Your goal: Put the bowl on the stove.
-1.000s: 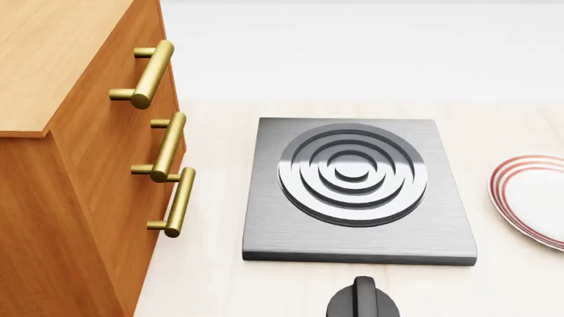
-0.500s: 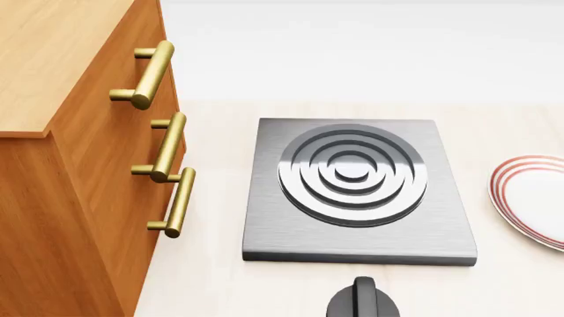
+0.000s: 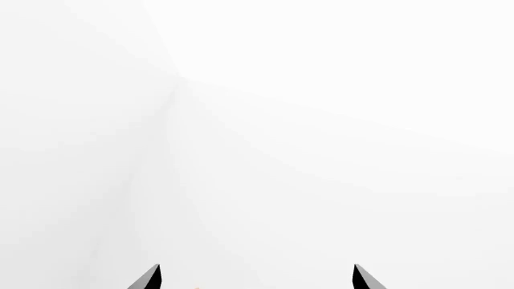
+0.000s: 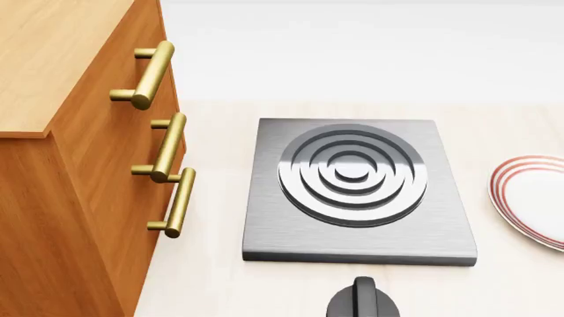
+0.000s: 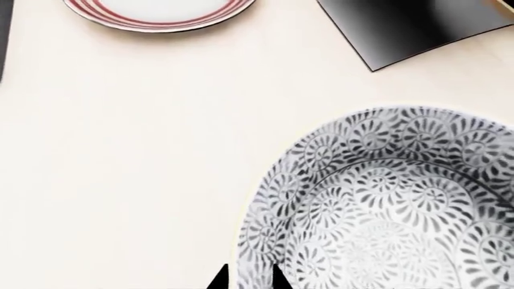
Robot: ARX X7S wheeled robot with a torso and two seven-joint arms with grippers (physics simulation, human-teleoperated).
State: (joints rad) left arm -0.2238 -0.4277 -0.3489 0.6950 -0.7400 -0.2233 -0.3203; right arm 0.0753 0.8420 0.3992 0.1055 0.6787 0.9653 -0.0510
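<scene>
The small deep round bowl [image 5: 386, 205], white with dense grey-black floral speckling, was seen upright on the pale cream countertop [image 5: 120, 150] in the right wrist view. The right gripper [image 5: 245, 278] was closed on its rim, one dark fingertip [image 5: 218, 280] outside and one inside. Beyond the bowl lay a corner of the square dark-grey metal stove [image 5: 401, 27] and the flat white plate with red rings [image 5: 156, 12], both apart from it. In the head view, the black round knob [image 4: 363, 300] was nearest, then the stove [image 4: 357, 188], bare, beside the wooden drawer cabinet with brass handles [image 4: 79, 165]. The left gripper [image 3: 257, 278] was held apart against blank white.
</scene>
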